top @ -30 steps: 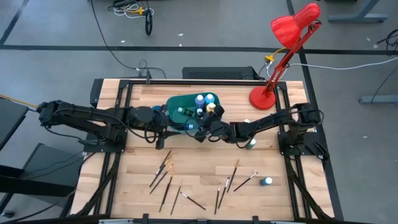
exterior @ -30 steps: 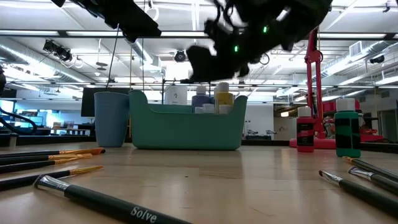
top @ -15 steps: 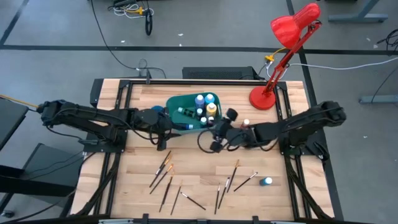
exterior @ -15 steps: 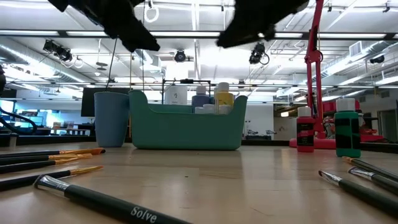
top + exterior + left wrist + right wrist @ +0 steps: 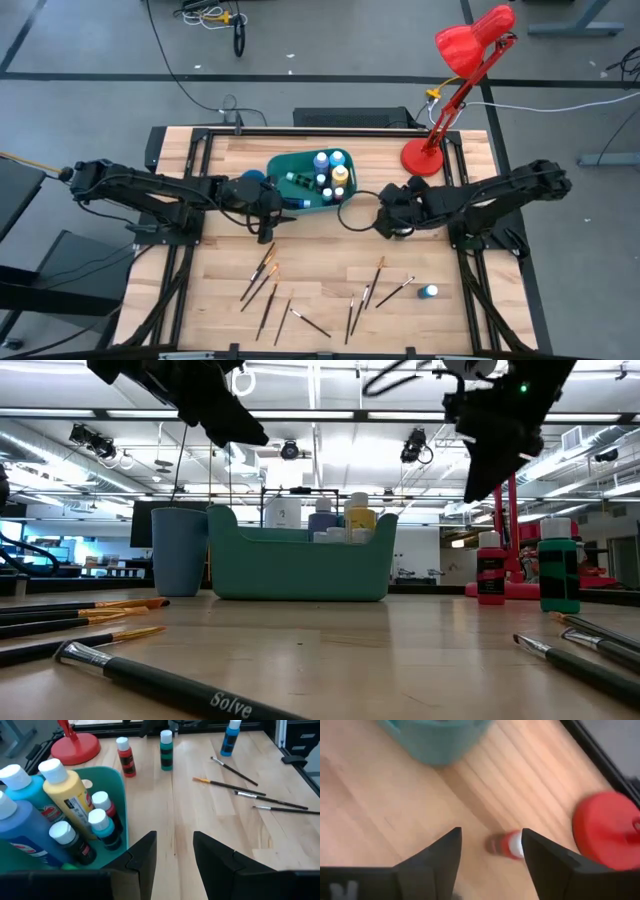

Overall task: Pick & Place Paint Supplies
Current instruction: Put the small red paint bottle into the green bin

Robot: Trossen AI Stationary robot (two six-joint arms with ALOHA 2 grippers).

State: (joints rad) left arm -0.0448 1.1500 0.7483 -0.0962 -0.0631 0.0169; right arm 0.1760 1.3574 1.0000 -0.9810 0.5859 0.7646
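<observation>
The teal bin stands at the table's middle, holding several paint bottles. A red bottle and a green bottle stand upright on the wood to the bin's right, and a blue bottle stands near the right front. Several dark-handled brushes lie across the near half. My left gripper hovers open at the bin's near left corner, with nothing between its fingers. My right gripper hangs open above the red bottle, pointing steeply down, clear of it.
A small blue cup stands against the bin's left side. A red desk lamp has its base at the back right, close behind my right arm. Bare wood lies between the bin and the brushes.
My right gripper has pulled away from the bin's near right side toward the table's right edge, tipping to point steeply down; it now hangs over the standing bottles. The bin and the bottles in it have stayed put.
</observation>
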